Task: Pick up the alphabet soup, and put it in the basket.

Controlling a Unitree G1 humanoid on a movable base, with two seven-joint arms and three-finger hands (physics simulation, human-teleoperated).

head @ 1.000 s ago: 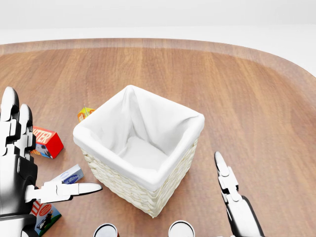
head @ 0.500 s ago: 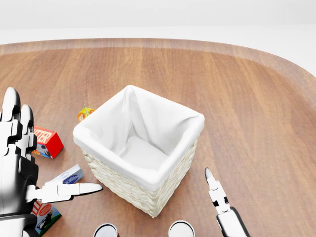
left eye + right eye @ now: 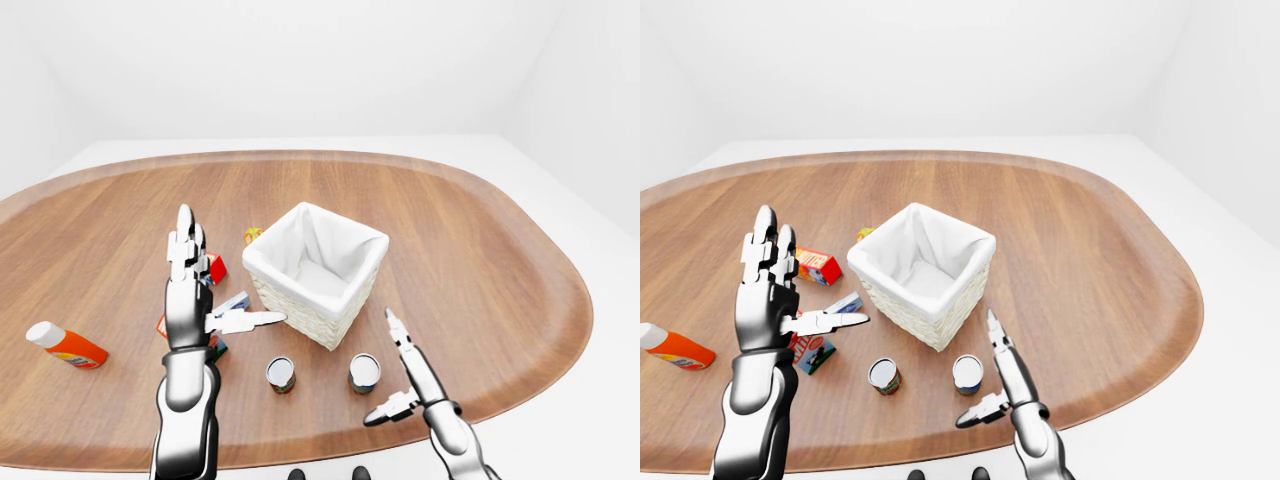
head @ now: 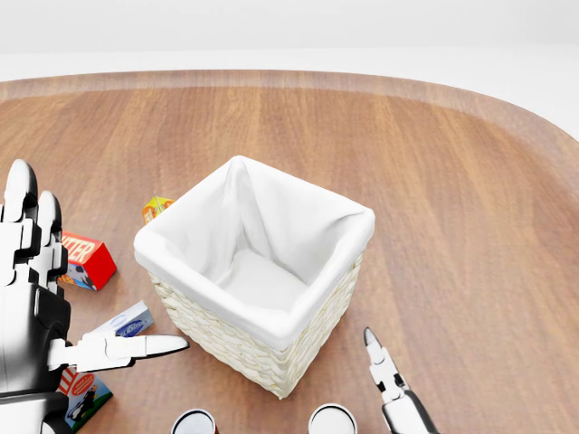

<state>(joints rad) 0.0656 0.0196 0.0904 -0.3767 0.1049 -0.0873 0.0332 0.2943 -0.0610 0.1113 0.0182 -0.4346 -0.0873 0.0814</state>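
Note:
Two small cans stand on the wooden table below the basket: one with a reddish side (image 3: pixel 281 374) and one with a bluish side (image 3: pixel 364 372). I cannot read which is the alphabet soup. The white-lined wicker basket (image 3: pixel 300 315) stands in the middle and holds nothing. My right hand (image 3: pixel 386 368) is open, fingers straight, just right of the right can (image 4: pixel 332 419), apart from it. My left hand (image 3: pixel 215 285) is open and raised upright left of the basket, thumb pointing toward it.
A red box (image 3: pixel 215 267), a small yellow box (image 3: pixel 252 235), a blue-white box (image 3: pixel 232 303) and a carton (image 3: pixel 812 352) lie left of the basket around my left hand. An orange bottle (image 3: pixel 65 345) lies far left. The table's rounded edge (image 3: pixel 520 390) is near my right hand.
My right hand has moved left and down in the head view, closer to the right can. The left hand, basket and cans have not moved.

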